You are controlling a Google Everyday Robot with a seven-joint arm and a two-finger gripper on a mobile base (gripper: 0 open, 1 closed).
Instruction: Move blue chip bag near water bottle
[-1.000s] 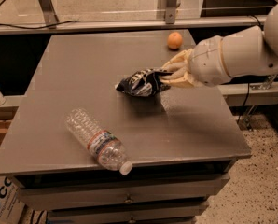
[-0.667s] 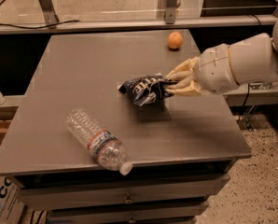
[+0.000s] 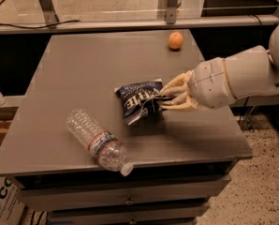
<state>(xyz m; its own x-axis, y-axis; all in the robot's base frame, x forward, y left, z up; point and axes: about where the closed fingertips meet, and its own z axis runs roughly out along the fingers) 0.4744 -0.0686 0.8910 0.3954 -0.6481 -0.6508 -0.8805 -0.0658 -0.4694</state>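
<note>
Grey table (image 3: 83,64), speckled floor (image 3: 266,182) — fingers (image 3: 176,85) gripping blue chip bag (image 3: 137,100) mid-table

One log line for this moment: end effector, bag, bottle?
end effector: over table centre, shut on blue chip bag | water bottle: on its side, front left, apart from bag | orange: rear right

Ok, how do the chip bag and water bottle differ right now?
The blue chip bag is dark and crinkled; the water bottle is clear and ribbed. The bottle is longer than the bag. The gripper, at the bag's right edge, pinches the bag; the bottle lies untouched. Only the bottle is on the grey table.
</note>
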